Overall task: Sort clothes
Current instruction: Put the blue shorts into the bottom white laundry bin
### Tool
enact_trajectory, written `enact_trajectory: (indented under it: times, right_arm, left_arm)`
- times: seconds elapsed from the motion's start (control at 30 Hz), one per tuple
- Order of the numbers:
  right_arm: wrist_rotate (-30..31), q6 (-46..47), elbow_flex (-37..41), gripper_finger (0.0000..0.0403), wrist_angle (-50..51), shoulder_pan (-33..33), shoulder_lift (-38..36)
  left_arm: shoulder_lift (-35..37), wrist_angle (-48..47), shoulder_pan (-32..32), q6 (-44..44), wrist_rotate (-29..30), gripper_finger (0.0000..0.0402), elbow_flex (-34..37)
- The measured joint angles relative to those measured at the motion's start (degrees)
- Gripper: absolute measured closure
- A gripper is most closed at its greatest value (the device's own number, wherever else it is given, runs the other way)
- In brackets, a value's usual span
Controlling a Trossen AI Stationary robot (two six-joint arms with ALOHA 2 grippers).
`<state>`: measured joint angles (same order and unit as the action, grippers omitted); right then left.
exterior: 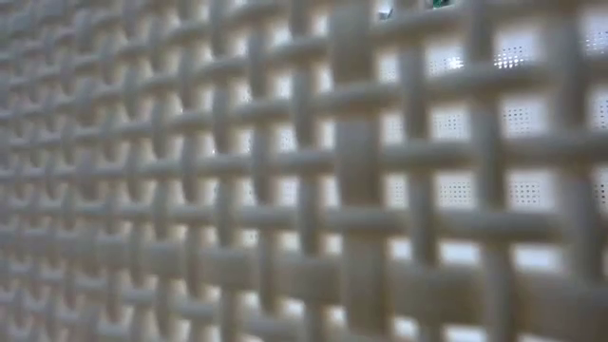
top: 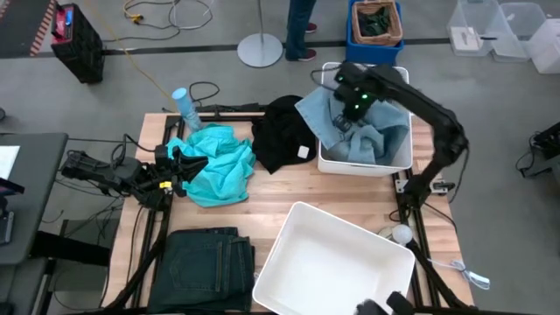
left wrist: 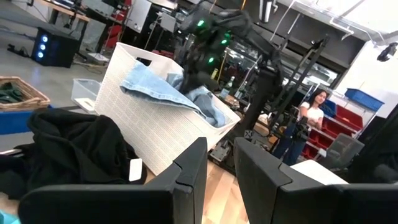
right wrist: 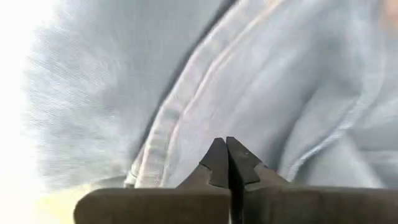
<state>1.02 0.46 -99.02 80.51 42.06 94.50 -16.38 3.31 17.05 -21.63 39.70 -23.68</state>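
The pale blue denim piece (top: 360,131) is partly draped in the far bin (top: 398,157), the right gripper (right wrist: 227,163) pressed together above it, while three garments remain unsorted on the bench (top: 262,188).

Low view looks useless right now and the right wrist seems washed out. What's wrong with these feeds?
Low view: the lattice wall of a white bin fills the picture, close and out of focus. Right wrist view: bright glare down one edge; soft, blurred pale blue denim fills the rest, behind the shut right pincer. High view: evenly lit, usable.
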Motion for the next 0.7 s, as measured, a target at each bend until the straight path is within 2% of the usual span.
enact_trajectory:
  times: [0.17, 0.27, 0.5, 0.57, 0.7]
  right_arm:
    - [0.2, 2.4, 0.1, 0.0388, -12.2, -2.6, -9.8]
    - [-3.2, 4.7, 0.0, 0.0372, -21.2, -5.1, -16.1]
    - [-4.0, 10.1, 0.0, 0.0317, -40.8, -10.9, -26.3]
    - [-4.1, 10.6, 0.0, 0.03, -43.5, -12.5, -27.8]
    - [-4.2, 11.2, 0.0, 0.0271, -45.4, -15.2, -29.4]
  left_arm:
    - [-0.6, 0.1, 0.0, -2.9, 0.3, 0.0327, 0.0]
    - [-2.7, -0.2, -0.7, -6.7, 0.9, 0.0327, 0.0]
    - [-14.4, -2.8, -5.0, -13.5, 0.7, 0.0327, -1.4]
    - [-18.5, -6.5, -6.6, -13.6, 0.2, 0.0327, -4.3]
    - [-27.0, -20.7, -10.3, -11.0, -3.0, 0.0321, -12.8]
